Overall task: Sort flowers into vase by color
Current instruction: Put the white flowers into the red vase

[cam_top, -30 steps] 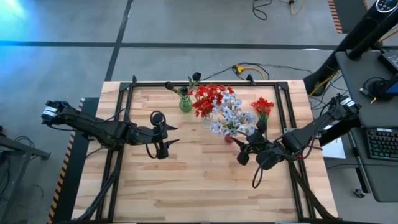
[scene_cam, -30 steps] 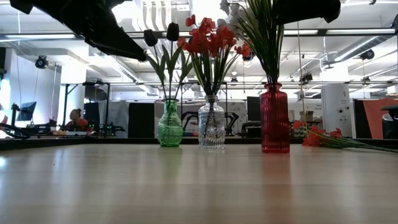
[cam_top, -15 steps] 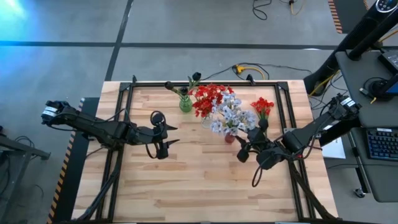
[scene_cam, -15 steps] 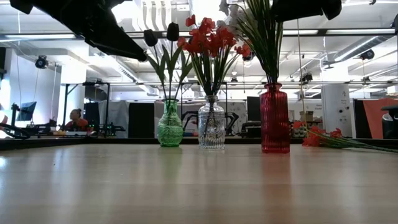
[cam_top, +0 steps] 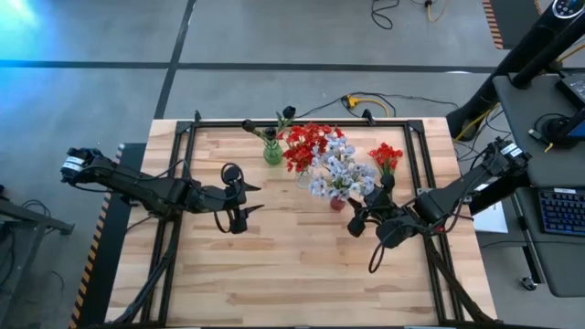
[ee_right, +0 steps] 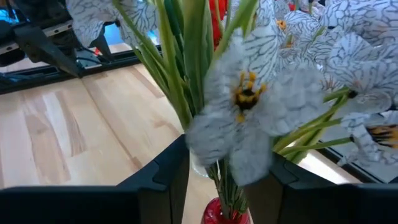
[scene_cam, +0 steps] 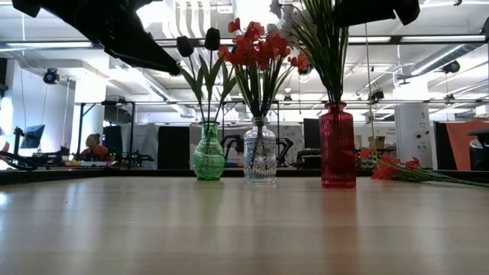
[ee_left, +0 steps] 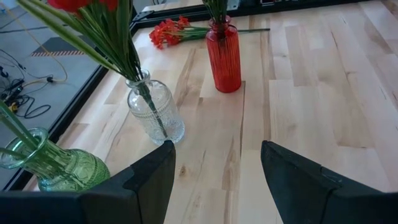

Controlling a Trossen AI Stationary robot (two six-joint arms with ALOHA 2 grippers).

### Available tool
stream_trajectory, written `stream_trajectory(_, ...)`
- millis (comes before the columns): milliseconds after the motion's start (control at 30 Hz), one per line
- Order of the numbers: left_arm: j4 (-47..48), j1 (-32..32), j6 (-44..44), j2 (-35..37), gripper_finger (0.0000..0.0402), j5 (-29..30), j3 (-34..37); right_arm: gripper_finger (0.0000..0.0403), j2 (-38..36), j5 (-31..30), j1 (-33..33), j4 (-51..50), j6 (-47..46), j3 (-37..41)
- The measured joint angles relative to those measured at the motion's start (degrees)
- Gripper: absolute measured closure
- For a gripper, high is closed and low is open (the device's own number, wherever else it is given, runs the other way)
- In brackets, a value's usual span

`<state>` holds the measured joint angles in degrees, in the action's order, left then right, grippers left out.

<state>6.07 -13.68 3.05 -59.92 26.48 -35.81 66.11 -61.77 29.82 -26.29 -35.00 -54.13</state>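
Three vases stand in a row at the table's far middle. The green vase (cam_top: 272,152) holds dark buds, the clear glass vase (ee_left: 156,112) red flowers, and the red vase (scene_cam: 337,145) pale blue-white flowers (cam_top: 340,174). One loose red spray (cam_top: 385,156) lies flat on the table right of them. My right gripper (ee_right: 230,180) is level beside the red vase, open, one finger on each side of the green stems (ee_right: 186,81) just above the vase's mouth. My left gripper (cam_top: 239,203) hangs open over the table's left middle, holding nothing. My right gripper's fingers (ee_right: 168,171) come level from the table's right and near side, on either side of the pale flowers' stems above the red vase's mouth (ee_right: 225,216). A pale blossom (ee_right: 249,106) hangs in front of them, so I cannot tell whether they touch the stems.
A black metal frame (cam_top: 302,120) runs along the table's far edge and down both sides. Bare wood lies across the near half of the table (cam_top: 292,274). Beyond the table, a person sits at a desk (scene_cam: 93,145).
My right gripper's fingers have drawn closer together around the pale flowers' stems and its wrist has swung slightly; the arm has stayed in place. The flowers and vases have not moved.
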Motion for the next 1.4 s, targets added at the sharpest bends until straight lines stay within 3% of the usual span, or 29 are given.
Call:
stream_trajectory(267, 0.01, 0.01, 0.0, 0.0, 0.0182, 0.0, 0.0, 0.0307, 0.02, -1.25, -0.11, 0.05, 0.08, 0.0)
stream_trajectory(700, 0.02, 0.0, 0.0, 0.0, 0.0182, 0.0, 0.0, 0.039, 0.02, -1.25, -0.11, 0.07, 0.06, 0.0)
stream_trajectory(1400, 0.02, -0.01, 0.18, -0.02, 0.0182, 0.0, 0.26, 0.0394, 0.01, 0.85, -0.09, -2.79, -4.15, 0.0)
